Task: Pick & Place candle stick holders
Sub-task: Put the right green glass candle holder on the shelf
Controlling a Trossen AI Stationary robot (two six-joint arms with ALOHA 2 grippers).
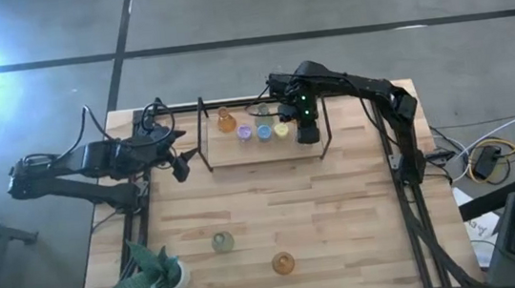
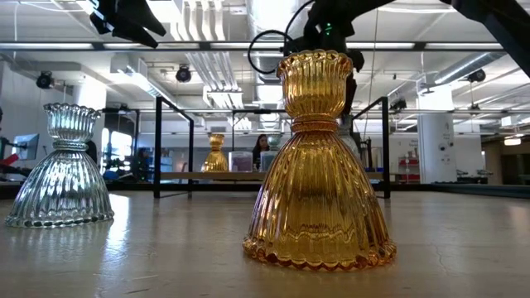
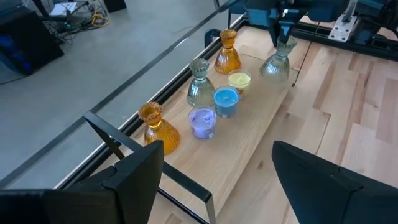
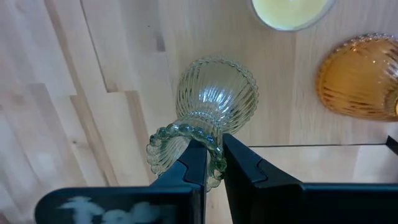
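A wooden shelf (image 1: 268,152) in a black frame stands at the table's far middle. On it are an amber holder (image 1: 225,120), low purple (image 1: 245,131), blue (image 1: 263,132) and yellow (image 1: 281,130) ones, and in the left wrist view a grey-green one (image 3: 199,90) and a second amber one (image 3: 227,53). My right gripper (image 1: 306,131) is shut on another grey-green holder (image 4: 214,99) at the shelf's right end. My left gripper (image 1: 180,164) is open and empty, left of the shelf. A grey-green holder (image 1: 222,242) and an amber one (image 1: 283,263) stand on their wide bases on the near table. My right gripper holds the grey-green holder by the beaded rim (image 4: 208,144) of its top cup, one finger inside the cup and one outside. The fingers come from above, pointing down. The holder stands about upright, its wide base (image 3: 273,73) at the shelf board; whether it rests there I cannot tell.
A leafy plant in a white pot (image 1: 156,274) stands at the near left corner. The shelf's black frame posts (image 1: 204,135) rise beside the holders. Bare table lies between the shelf and the two near holders. A person shows in the room beyond the table (image 2: 262,149).
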